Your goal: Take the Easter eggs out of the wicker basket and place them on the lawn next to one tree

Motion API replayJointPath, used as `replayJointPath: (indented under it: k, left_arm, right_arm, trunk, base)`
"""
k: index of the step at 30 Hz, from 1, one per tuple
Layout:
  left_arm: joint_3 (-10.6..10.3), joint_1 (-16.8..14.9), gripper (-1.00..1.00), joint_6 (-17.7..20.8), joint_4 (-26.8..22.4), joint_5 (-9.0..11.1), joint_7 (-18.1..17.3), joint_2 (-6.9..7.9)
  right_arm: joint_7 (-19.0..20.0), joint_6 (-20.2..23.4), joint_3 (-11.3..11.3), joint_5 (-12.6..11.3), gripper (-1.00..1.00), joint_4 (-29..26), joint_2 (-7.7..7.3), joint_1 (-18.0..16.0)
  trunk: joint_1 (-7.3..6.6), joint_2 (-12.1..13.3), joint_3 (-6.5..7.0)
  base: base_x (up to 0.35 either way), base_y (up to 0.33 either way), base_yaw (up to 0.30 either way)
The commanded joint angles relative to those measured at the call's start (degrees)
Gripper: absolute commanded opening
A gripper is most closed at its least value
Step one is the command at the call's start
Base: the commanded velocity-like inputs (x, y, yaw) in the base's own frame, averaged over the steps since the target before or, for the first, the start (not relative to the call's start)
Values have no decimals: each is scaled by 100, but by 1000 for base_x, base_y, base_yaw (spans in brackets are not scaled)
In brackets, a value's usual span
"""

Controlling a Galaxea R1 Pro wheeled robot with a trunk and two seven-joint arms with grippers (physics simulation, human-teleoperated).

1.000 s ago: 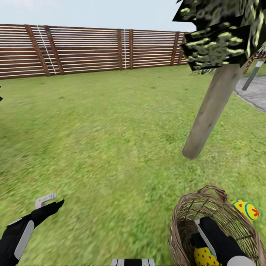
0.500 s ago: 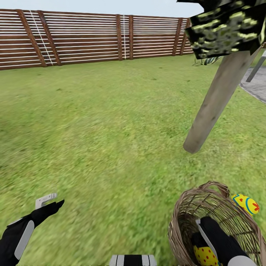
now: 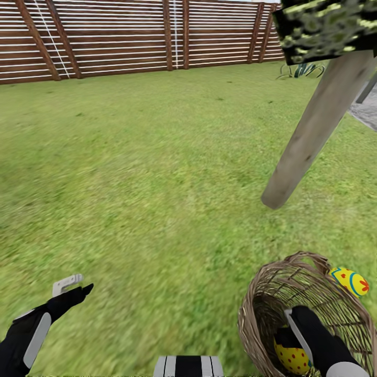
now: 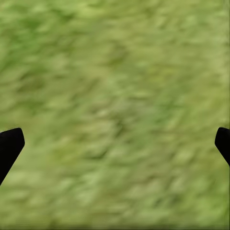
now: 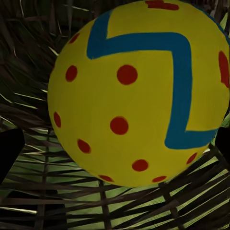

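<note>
Step in hand: taking an egg out of the wicker basket [image 3: 272, 293], by my reading; none yet seen laid by the tree trunk [image 3: 309, 139].
Right gripper [image 3: 293, 335]: reached down inside the basket; in the right wrist view its two dark fingertips [image 5: 9, 153] stand wide apart at either side of the egg in the basket [image 5: 139, 91]; open, nothing clamped; whether the pads touch the shell I cannot tell.
Left gripper [image 3: 73, 290]: low over bare lawn [image 3: 157, 183]; tips [image 4: 9, 146] spread wide over grass; holds nothing.
Eggs: one inside the basket, yellow with red dots and a blue zigzag, lying on the weave; a second egg [image 3: 350, 281] at the far rim, seemingly outside on the grass, though this is hard to settle; a third not made out.
Tree: trunk foot just beyond the basket; a near drop spot.
Doing it well: centre the egg between the fingers before closing; close gently, the round shell likely slips; lift straight up clear of the rim; avoid snagging loose wicker or tipping the basket.
</note>
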Motion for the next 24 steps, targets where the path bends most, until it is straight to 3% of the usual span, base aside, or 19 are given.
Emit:
replayJointPath:
  k: [1, 16, 24]
  left_arm:
    - [12, -3, 100, 41, -5, 32, -18, -5]
    - [7, -3, 100, 42, 8, 14, -9, -58]
    - [3, -3, 100, 19, 63, 1, 11, -204]
  right_arm:
    - [-4, 24, -6, 9, 100, -7, 2, -3]
    - [-22, 39, -60, 68, 100, -45, -9, 0]
    - [-13, 26, -76, 62, 100, -153, -94, 0]
  trunk:
    - [1, -3, -27]
    - [6, -6, -71]
    - [6, -6, -71]
  base:
    - [0, 0, 0]
    - [0, 0, 0]
    - [0, 0, 0]
